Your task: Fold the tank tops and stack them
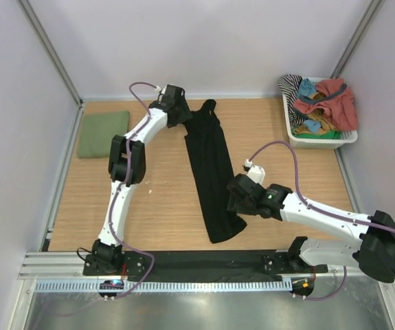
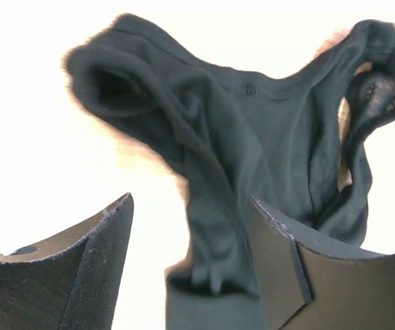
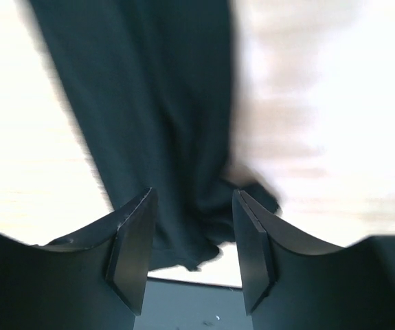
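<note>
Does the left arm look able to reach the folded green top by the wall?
Probably yes. The green top lies flat on the table just to its left, nothing covering it, and the left gripper stands open, holding nothing.

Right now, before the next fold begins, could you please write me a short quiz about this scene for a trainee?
1. True or false: the olive green tank top lies folded at the far left of the table.
2. The black tank top is: A) rolled into a ball; B) laid out as a long narrow strip; C) stacked on the green one.
3. Which end effector is at the strap end of the black tank top?

Key: 1 true; 2 B; 3 the left end effector.
</note>
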Available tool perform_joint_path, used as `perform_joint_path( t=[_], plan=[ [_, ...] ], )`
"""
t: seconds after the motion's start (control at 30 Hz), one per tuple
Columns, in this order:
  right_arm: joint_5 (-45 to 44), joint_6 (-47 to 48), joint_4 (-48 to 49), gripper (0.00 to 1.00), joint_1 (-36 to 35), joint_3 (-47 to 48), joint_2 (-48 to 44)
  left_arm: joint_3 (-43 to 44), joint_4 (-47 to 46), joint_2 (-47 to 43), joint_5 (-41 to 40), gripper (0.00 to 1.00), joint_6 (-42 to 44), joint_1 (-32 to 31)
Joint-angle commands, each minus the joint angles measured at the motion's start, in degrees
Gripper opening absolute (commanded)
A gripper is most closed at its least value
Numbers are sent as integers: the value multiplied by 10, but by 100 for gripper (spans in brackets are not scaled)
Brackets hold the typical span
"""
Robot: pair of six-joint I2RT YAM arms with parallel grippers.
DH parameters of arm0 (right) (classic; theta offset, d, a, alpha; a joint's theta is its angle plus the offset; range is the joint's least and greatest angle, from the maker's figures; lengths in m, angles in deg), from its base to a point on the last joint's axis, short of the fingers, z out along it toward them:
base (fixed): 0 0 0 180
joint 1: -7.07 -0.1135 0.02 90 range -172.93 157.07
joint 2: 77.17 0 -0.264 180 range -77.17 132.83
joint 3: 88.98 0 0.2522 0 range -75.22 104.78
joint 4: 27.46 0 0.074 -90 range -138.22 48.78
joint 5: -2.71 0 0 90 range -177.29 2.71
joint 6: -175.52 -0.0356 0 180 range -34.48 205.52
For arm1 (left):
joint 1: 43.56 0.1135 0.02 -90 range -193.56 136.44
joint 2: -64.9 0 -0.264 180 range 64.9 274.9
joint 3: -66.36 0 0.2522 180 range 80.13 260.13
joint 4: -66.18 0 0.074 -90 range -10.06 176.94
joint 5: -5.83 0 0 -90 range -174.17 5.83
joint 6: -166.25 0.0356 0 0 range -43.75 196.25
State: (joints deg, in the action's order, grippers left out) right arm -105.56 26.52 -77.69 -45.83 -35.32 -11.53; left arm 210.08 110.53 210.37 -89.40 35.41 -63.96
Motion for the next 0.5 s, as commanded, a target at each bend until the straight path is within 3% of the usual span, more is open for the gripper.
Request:
perform_joint_path(
  t=[0.0, 0.17, 0.27, 0.47],
  plan=[
    [-67, 124, -9, 52, 12, 85, 25, -38, -5, -112, -32, 69, 48, 5],
    [-23, 257, 19, 45, 67, 183, 105, -145, 11, -220, -22, 68, 49, 4],
    [9, 289, 53, 43, 92, 216, 158, -224, 14, -297, 21, 65, 41, 4],
    [61, 325, 97, 44, 126, 277, 262, -502, -7, -481, 15, 63, 17, -29]
  ],
)
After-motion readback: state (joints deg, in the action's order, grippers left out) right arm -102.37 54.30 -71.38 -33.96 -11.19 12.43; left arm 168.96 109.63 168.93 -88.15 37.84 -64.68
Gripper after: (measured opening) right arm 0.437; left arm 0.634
